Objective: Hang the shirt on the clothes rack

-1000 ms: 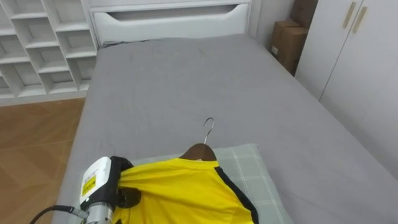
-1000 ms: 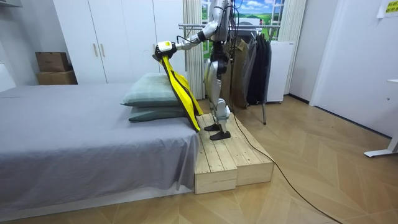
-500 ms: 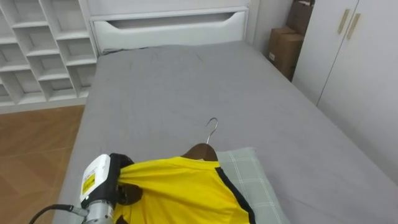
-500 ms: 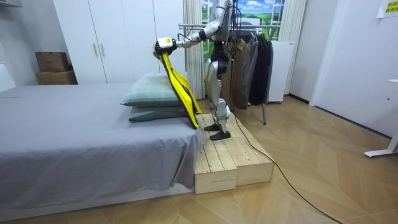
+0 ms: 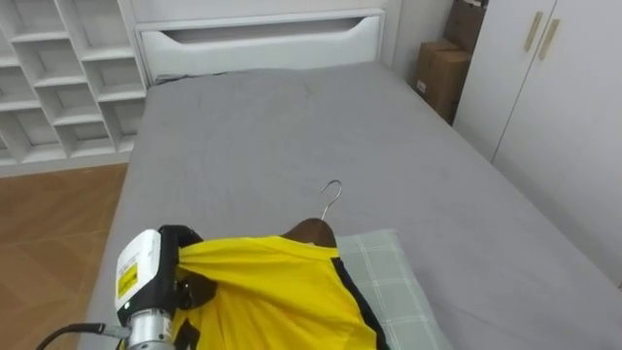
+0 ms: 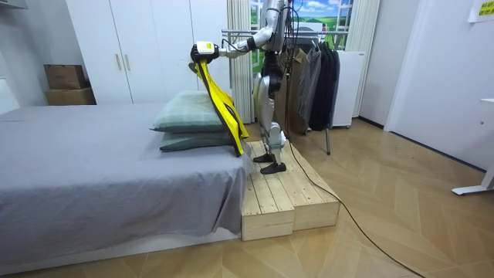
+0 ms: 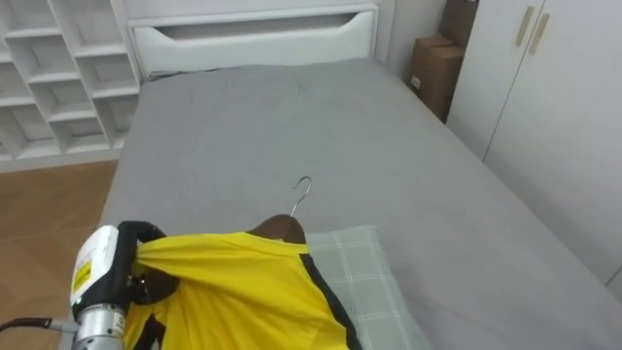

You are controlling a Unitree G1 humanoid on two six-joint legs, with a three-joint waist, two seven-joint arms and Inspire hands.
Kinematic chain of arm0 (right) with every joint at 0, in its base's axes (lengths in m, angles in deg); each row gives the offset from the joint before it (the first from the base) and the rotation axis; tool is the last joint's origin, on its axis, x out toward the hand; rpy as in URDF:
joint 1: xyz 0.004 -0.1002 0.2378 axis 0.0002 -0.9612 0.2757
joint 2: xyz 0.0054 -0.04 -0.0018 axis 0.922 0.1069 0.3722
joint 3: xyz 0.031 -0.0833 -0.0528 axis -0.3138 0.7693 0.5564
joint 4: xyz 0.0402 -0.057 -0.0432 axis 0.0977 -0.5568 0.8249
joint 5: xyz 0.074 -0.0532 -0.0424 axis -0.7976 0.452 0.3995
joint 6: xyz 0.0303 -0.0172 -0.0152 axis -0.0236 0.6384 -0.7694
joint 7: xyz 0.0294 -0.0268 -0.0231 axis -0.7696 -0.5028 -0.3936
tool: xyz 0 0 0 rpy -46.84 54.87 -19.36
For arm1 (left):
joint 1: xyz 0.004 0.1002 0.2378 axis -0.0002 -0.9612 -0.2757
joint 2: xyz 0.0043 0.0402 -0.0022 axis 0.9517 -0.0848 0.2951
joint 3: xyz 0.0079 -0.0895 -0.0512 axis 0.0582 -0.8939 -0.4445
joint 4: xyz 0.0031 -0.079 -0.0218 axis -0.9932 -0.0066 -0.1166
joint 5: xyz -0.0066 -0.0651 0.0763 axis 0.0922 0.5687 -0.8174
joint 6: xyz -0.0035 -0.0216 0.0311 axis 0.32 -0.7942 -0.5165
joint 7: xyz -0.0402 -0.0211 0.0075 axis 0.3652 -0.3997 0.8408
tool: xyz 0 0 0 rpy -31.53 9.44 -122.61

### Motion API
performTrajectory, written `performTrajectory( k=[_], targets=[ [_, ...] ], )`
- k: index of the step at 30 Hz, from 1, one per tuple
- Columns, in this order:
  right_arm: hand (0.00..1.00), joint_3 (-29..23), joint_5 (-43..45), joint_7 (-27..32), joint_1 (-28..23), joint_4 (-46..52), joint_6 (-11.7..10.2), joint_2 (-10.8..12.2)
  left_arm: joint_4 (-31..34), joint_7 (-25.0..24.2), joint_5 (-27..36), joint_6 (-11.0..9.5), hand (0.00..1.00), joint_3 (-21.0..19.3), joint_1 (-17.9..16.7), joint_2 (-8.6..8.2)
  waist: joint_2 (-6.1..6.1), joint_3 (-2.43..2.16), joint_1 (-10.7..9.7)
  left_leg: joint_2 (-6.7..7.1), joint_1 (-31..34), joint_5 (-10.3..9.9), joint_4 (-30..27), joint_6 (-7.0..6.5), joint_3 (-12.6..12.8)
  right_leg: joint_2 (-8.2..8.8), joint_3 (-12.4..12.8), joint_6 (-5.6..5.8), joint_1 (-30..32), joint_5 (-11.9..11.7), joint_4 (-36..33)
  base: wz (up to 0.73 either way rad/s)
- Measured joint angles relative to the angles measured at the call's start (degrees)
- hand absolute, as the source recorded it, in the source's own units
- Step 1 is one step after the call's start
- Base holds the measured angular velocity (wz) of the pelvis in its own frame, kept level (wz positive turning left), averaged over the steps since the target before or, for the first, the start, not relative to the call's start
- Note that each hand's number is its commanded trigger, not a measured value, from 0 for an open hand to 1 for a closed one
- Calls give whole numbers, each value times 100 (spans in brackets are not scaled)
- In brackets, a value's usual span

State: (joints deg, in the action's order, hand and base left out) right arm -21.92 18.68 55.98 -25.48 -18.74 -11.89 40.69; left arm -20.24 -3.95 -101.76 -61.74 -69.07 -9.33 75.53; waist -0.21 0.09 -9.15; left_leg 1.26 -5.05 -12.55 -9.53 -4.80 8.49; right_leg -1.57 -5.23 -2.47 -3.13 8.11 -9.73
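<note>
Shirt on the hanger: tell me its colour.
Yellow, with black trim. The shirt shows best in the left eye view.

The yellow shirt (image 5: 272, 292), at six o'clock in the eye view, is smooth cloth with a faint sheen. Its hanger (image 5: 311, 231) is dark polished wood with a bright metal hook (image 5: 332, 199). The left hand (image 5: 146, 277) at seven o'clock has a glossy white plastic shell. The bed (image 5: 292, 126) is matt grey cloth, and the pillow (image 5: 384, 277) at five o'clock is checked fabric. The room view's platform (image 6: 282, 197) is bare pale wood.
</note>
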Motion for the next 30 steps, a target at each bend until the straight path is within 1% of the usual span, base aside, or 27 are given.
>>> performTrajectory(
  k=[2, 6, 7, 9, 11, 13, 15, 16, 17, 19, 21, 24, 26, 30],
  targets=[
    [0, -327, 83, 575, -1, 258, -9, -8, 73, 105, 1, 5, 100, 0, -11, 0, 3, 1, -13, 0, 21, 0, -3, 0, 0, -1, -3, 0, 11, 0, 9, 0],
    [0, -474, 125, 1373, 7, 814, -15, -18, 256, 219, -2, 9, 100, 9, -11, 1, 18, 2, -5, -1, 31, 0, -26, 0, 3, -5, 11, 1, 25, 2, 6, 0],
    [0, -478, 122, 1445, 13, 904, -15, -18, 283, 219, -1, 9, 100, 11, -11, 1, 21, 1, -7, -1, 30, 0, -26, 0, 5, -5, 22, 3, 24, 3, 7, 0],
    [0, -476, 81, 1609, 52, 1164, -86, -17, 420, 210, -1, 9, 100, 18, -11, 0, 51, -5, 28, -4, 24, 0, -31, 0, 26, -8, 33, 3, 23, 3, 8, 0],
    [0, -476, -189, 1629, 52, 1451, -130, -21, 472, 208, -1, 4, 100, 18, -11, 1, 58, -9, 43, -4, 10, 0, -31, 0, 27, -4, 20, 3, 17, 3, 4, 0],
    [0, -474, -486, 1624, 50, 1833, -147, -19, 495, 208, -1, 3, 100, 17, -11, 4, 57, -9, 28, -3, 13, 0, -39, 0, 22, 0, 19, 3, 15, 3, 3, 0],
    [0, -479, -602, 1577, 41, 2212, -210, -19, 557, 208, -13, -16, 100, 11, -11, 4, 60, -9, 43, -1, 21, 0, -36, 0, 24, 3, 35, 3, 21, 3, 7, 0],
    [0, -478, -699, 1524, 36, 2548, -241, -18, 572, 208, -12, -40, 100, 2, -10, 5, 58, -9, 53, 0, 18, 0, -33, 0, 28, 3, 38, 3, 22, 3, 6, 0],
    [0, -470, -785, 1472, 37, 2857, -314, -15, 583, 207, -5, -68, 100, 2, -10, 5, 58, -9, 59, -3, 15, 0, -33, 0, 37, 1, 45, 3, 22, 3, 5, -3],
    [0, -472, -909, 1413, 40, 3325, -374, -17, 677, 175, 84, -82, 100, 2, -10, 3, 58, -9, 107, -6, 27, 0, -36, 0, 53, -2, 44, 3, 36, 3, 7, -2],
    [0, -466, -928, 1199, 32, 3881, -452, -15, 833, 173, 85, -112, 100, 0, -10, 3, 52, -10, 150, -8, 34, 0, -35, 0, 32, -4, 42, 3, 45, 3, 15, 0],
    [0, -457, -1013, 951, 50, 4172, -561, -8, 939, 157, 25, -154, 100, -4, -10, 5, 39, -9, 195, -11, 37, 0, -37, 0, 30, -5, 46, 3, 35, 3, 13, 3],
    [0, -376, -1198, 694, 53, 4420, -567, -9, 939, 149, -77, -188, 100, -7, -10, 29, 17, -9, 223, -14, 25, -1, -43, 1, 56, -5, 48, 3, 38, 3, 4, 0],
    [0, -208, -1376, 193, 53, 4543, -575, 5, 937, 74, -104, -222, 100, -6, -10, 33, -12, -1, 317, -19, -20, -1, -27, 1, 64, -11, 55, 2, 32, 2, 4, -4]
  ],
)
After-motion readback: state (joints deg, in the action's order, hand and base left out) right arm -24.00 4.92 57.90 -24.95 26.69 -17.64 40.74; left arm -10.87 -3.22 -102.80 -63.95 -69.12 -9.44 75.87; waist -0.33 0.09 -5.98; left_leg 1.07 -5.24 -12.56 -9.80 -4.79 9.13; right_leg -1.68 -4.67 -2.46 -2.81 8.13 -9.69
